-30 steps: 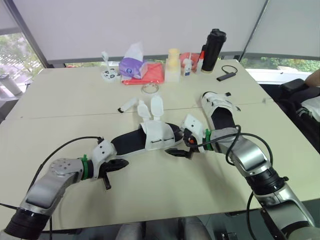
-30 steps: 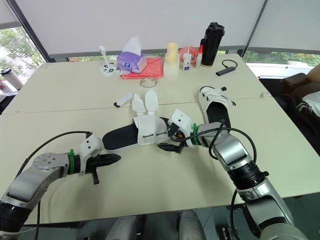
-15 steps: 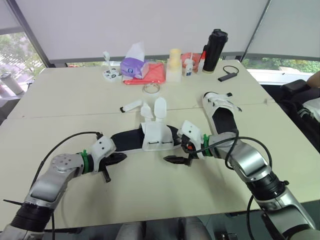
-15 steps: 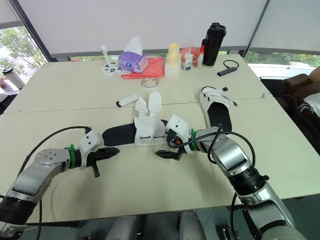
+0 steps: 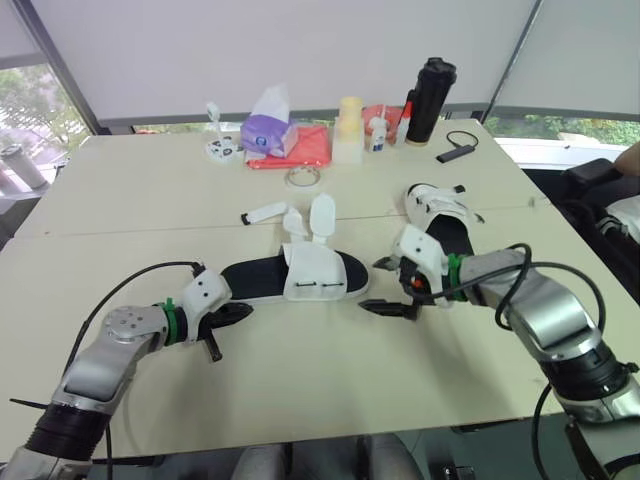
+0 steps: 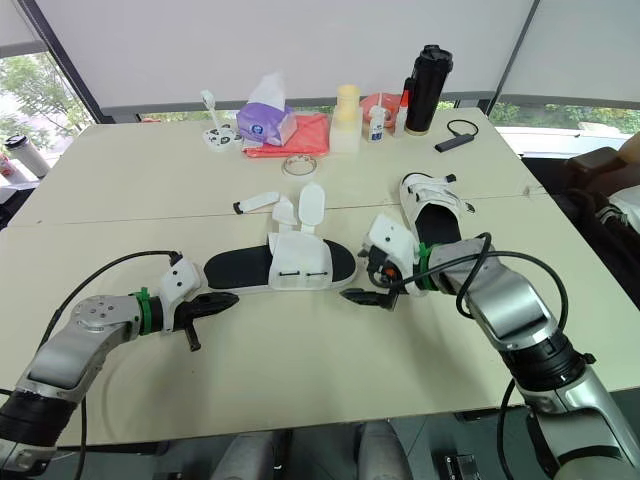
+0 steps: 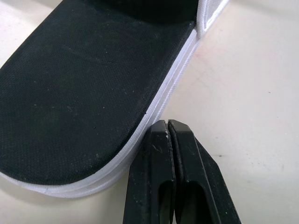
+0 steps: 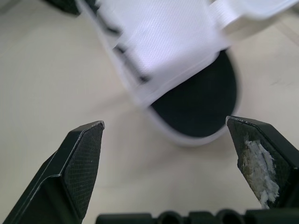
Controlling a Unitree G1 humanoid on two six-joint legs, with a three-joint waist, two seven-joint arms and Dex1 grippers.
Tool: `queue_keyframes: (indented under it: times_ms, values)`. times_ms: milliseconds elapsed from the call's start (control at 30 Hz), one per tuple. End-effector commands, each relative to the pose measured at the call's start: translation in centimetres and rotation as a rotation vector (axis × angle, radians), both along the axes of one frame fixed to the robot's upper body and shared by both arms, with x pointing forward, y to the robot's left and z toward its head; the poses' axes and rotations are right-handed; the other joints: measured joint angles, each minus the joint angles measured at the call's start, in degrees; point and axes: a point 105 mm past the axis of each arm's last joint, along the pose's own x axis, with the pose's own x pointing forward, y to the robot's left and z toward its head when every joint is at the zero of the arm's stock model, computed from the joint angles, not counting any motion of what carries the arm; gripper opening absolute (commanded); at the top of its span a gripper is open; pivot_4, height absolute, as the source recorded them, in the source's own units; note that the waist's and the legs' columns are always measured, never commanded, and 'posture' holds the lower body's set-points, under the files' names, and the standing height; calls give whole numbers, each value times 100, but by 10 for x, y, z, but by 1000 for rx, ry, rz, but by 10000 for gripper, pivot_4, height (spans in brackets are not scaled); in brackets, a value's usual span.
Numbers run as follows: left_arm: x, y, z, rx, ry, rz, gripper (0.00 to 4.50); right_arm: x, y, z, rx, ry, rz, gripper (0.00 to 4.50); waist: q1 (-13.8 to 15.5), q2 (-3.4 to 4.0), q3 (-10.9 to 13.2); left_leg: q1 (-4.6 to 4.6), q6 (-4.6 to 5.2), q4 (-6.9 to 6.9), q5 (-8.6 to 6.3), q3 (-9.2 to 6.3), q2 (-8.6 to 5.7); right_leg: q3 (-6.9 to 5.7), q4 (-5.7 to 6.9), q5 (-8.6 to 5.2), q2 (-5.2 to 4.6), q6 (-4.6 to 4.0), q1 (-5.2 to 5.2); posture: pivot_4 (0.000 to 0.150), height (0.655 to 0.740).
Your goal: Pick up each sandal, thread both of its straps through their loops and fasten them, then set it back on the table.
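Observation:
A sandal (image 5: 295,278) with a black sole and a white upper lies flat at the table's middle, its two white straps (image 5: 312,215) standing loose behind it. My left gripper (image 5: 243,312) is shut with nothing in it, its tips right by the sandal's heel (image 7: 84,102) on the table. My right gripper (image 5: 380,287) is open and holds nothing, a short way off the sandal's toe (image 8: 196,102), which shows between its fingers (image 8: 81,158). The second sandal (image 5: 440,218), with white straps across it, lies to the right behind my right arm.
Along the far edge stand a purple tissue pack (image 5: 265,130), a red cloth (image 5: 310,148), a cream bottle (image 5: 346,128), a black flask (image 5: 428,98) and a black device with a cable (image 5: 455,150). A tape ring (image 5: 301,177) and a small white piece (image 5: 258,212) lie nearer.
My right gripper has drawn back to the right, away from the sandal's toe. The sandal has swung from tilted to level across the table. The left gripper edged up toward the heel.

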Motion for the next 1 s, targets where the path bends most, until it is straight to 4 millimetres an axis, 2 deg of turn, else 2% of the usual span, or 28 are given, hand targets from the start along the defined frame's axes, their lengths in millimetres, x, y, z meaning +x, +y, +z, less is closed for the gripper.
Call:
queue_keyframes:
  times_ms: [33,167,233,467,633,833,1000]
  values:
    - [5,4,10,5,-41,8,0,10,-3,16,27,-54,-6,36400,1,0,0,0,0,-3,0,0,0,0,-4,0,-1,0,0,1500,7400]
    - [7,6,11,9,-51,19,0,24,0,13,34,-73,-15,15582,-11,0,0,1,1,-17,1,4,-1,0,-15,1,-1,0,-1,1500,7400]
    - [7,6,12,4,-54,23,0,29,2,11,37,-82,-19,6568,-14,0,0,2,1,-26,1,4,-1,0,-21,1,0,0,-2,1500,7400]
    - [0,-1,20,-75,-37,-4,0,38,16,1,58,-89,-5,6568,-24,1,1,1,1,-43,2,6,-3,-1,-39,4,2,4,-3,1500,7400]
    - [-24,-18,39,-225,53,-113,0,37,22,-20,42,-45,7,6568,-34,0,1,1,1,-47,2,5,-2,-1,-44,4,3,4,-1,1500,7400]
    - [-38,-22,58,-310,110,-158,0,38,29,-29,56,-21,18,6568,-42,0,2,2,1,-46,2,4,-1,-1,-44,4,4,3,0,1500,7400]
    - [-17,-18,83,-392,48,-98,0,39,34,-30,59,-23,25,6568,-36,-1,1,4,1,-45,3,2,0,-1,-43,5,10,4,3,1500,7400]
